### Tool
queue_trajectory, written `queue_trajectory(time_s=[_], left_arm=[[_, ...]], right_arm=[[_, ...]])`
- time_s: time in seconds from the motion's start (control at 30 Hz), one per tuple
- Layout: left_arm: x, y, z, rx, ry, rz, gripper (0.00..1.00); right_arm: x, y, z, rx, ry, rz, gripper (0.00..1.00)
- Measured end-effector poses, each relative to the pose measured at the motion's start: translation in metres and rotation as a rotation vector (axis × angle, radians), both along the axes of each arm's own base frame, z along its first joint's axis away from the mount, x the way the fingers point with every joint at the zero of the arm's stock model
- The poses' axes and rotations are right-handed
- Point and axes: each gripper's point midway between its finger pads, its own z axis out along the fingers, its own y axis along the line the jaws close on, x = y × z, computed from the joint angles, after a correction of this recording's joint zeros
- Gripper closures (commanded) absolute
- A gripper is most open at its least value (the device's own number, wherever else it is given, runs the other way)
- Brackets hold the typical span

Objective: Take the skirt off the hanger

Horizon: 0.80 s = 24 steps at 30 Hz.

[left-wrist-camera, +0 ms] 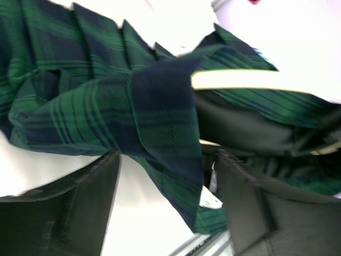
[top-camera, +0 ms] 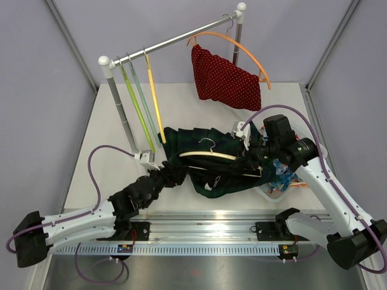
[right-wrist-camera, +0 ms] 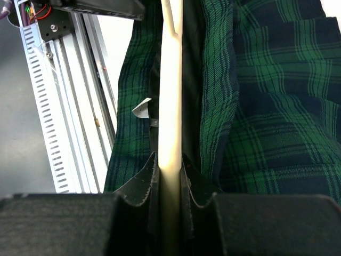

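Top external view puts the plaid skirt (top-camera: pixel 221 175) in a heap at the middle of the table (top-camera: pixel 103 139), between the 2 arms. The cream hanger (top-camera: pixel 208 156) lies across its upper part, hook toward the far side and long axis running left to right. The right gripper (top-camera: pixel 249 162) is at the hanger's right end, and the right wrist view shows its jaws clamped on the pale bar, with green fabric along both sides of it. The left gripper (top-camera: pixel 167 171) sits at the skirt's left edge; in the left wrist view its 2 fingers (left-wrist-camera: pixel 80 208) stand apart with a fold of plaid hanging between them, not pinched. So the cloth lies to the right of the left gripper, and the bar runs away from it toward the right gripper. The pull probably has to go leftward along that axis, once the left jaws close on the fold while the right one pins the hanger. The skirt looks not yet free. At the skirt's right edge, under the right arm, a pale bin (top-camera: pixel 269 192) holds bright mixed cloth, partly hidden. Farther back, the rail (top-camera: pixel 175 42) carries an orange hanger (top-camera: pixel 248 51) with a red dotted garment (top-camera: pixel 224 78) and 3 bare hangers (top-camera: pixel 155 96).
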Motion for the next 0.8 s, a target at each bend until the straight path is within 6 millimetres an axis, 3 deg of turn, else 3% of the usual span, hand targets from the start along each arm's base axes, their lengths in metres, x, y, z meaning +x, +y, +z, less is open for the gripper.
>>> queue_trajectory(time_s=[0.07, 0.27, 0.47, 0.6, 0.67, 0.8], left_arm=[[0.003, 0.000, -0.002, 0.009, 0.023, 0.023, 0.42], [0.014, 0.007, -0.012, 0.069, 0.126, 0.129, 1.00], [0.012, 0.039, -0.027, 0.152, 0.193, 0.242, 1.00], [0.005, 0.065, -0.008, 0.123, 0.195, 0.296, 1.00], [0.003, 0.072, 0.008, 0.076, 0.191, 0.306, 1.00], [0.004, 0.079, 0.028, -0.013, 0.197, 0.308, 1.00]], right_arm=[[-0.002, 0.001, 0.000, -0.005, -0.011, 0.012, 1.00], [-0.006, 0.001, -0.006, -0.035, -0.041, 0.030, 1.00], [-0.010, -0.014, -0.015, -0.129, -0.131, 0.098, 1.00], [-0.019, -0.028, -0.015, -0.198, -0.205, 0.160, 1.00], [-0.027, -0.029, -0.001, -0.185, -0.241, 0.202, 1.00], [-0.037, -0.022, 0.054, -0.094, -0.354, 0.253, 1.00]])
